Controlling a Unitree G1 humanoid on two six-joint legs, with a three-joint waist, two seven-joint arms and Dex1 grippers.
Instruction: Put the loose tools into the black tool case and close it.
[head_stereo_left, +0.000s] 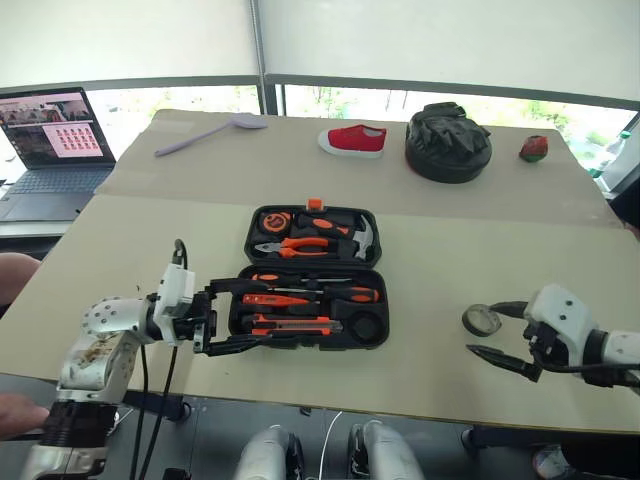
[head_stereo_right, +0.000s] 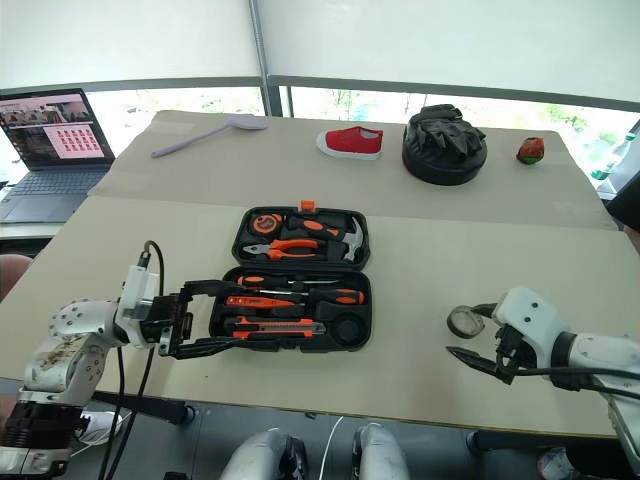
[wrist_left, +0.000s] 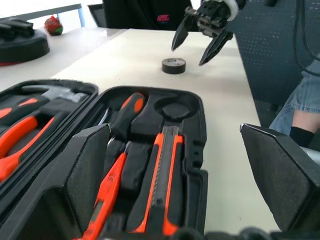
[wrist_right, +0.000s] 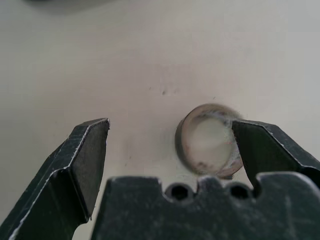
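Currently the black tool case (head_stereo_left: 312, 278) is seen lying open on the beige table (head_stereo_left: 430, 300), lid half away from the robot w/ orange latch at its far edge, tray half nearer. Pliers, hammer and a round tape measure are seated in the lid half. Several orange-and-black screwdrivers (head_stereo_left: 300, 292) are seated in the upper slots of the tray half, and the utility knife (head_stereo_left: 290, 324) is laid along its near edge; a round slot at the tray's right end is seen vacant. L gripper (head_stereo_left: 235, 316) is held level at the case's left end, pointing across it, jaws spread wide, nothing between them; upper finger is over the tray's left rim, lower finger just at the near left corner. R gripper (head_stereo_left: 492, 330) is located well to the right of the case, jaws wide apart, nothing gripped. Tape roll (wrist_right: 207, 140) is lying flat on the table, loose, close beside one R finger; contact cannot be told. Along the far table edge a lilac spoon (head_stereo_left: 208, 133), red shoe (head_stereo_left: 354, 140), round black bag (head_stereo_left: 447, 143) and a small red-green object (head_stereo_left: 533, 148) are noted; a laptop (head_stereo_left: 50, 140) is open at far left.
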